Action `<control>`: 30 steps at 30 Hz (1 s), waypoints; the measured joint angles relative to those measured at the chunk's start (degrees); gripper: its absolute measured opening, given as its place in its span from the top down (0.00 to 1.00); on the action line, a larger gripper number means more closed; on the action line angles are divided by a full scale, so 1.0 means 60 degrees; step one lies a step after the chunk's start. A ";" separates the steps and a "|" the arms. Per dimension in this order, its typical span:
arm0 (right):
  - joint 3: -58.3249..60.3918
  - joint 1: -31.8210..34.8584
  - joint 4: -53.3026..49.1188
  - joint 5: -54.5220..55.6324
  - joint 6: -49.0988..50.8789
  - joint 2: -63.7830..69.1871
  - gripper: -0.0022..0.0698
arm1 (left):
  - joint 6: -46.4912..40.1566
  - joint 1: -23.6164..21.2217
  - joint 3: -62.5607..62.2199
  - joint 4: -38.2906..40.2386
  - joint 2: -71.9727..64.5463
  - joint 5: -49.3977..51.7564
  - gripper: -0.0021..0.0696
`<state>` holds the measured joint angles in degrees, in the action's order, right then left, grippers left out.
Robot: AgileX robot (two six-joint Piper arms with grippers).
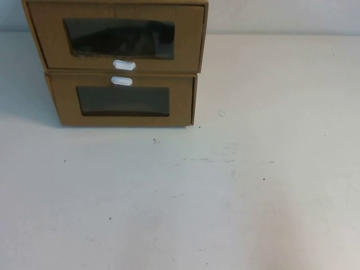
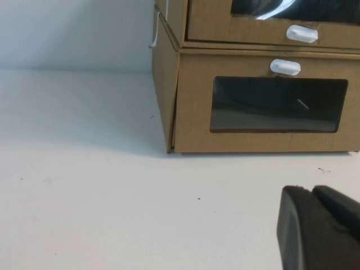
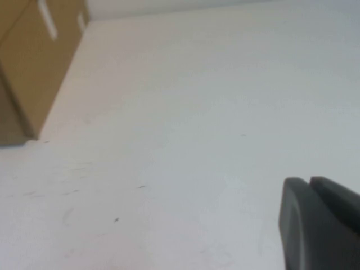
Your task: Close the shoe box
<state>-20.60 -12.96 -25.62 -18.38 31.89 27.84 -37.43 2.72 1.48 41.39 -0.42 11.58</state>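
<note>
Two brown cardboard drawer boxes are stacked at the table's far left. The upper one is the shoe box (image 1: 50, 39), with a dark window and a white oval tab (image 1: 124, 64) under it. Its lower edge and tab show in the left wrist view (image 2: 302, 34). I cannot tell how far its drawer stands out. My left gripper (image 2: 306, 191) is shut and empty, low over the table in front of the lower box. My right gripper (image 3: 308, 181) is shut and empty, over bare table to the right of the boxes. Neither gripper shows in the high view.
The lower box (image 1: 180, 104) has its white tab (image 1: 121, 81) over its window and shows in the left wrist view (image 2: 191, 112). The stack's side shows in the right wrist view (image 3: 28, 67). The white table (image 1: 225, 197) spreads in front and to the right.
</note>
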 joint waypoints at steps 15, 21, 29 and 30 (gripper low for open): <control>0.2809 0.2203 0.0362 0.0353 0.0000 -0.4722 0.99 | 0.0000 0.0000 0.0000 0.0000 0.0000 0.0016 0.98; 0.2930 0.2203 0.0737 0.0416 0.0000 -0.4722 0.99 | 0.0000 0.0000 0.0000 0.0000 0.0000 0.0016 0.98; 0.2930 0.2203 0.2371 0.0445 -0.1933 -0.4734 0.99 | 0.0000 0.0000 0.0000 0.0000 0.0000 0.0016 0.98; 0.2930 0.2203 0.3290 0.0371 -0.3084 -0.4734 0.99 | 0.0000 0.0000 0.0000 0.0000 0.0000 0.0016 0.98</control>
<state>-3.02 0.26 -5.88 -16.15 13.38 -0.56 -37.43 2.72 1.48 41.39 -0.42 11.68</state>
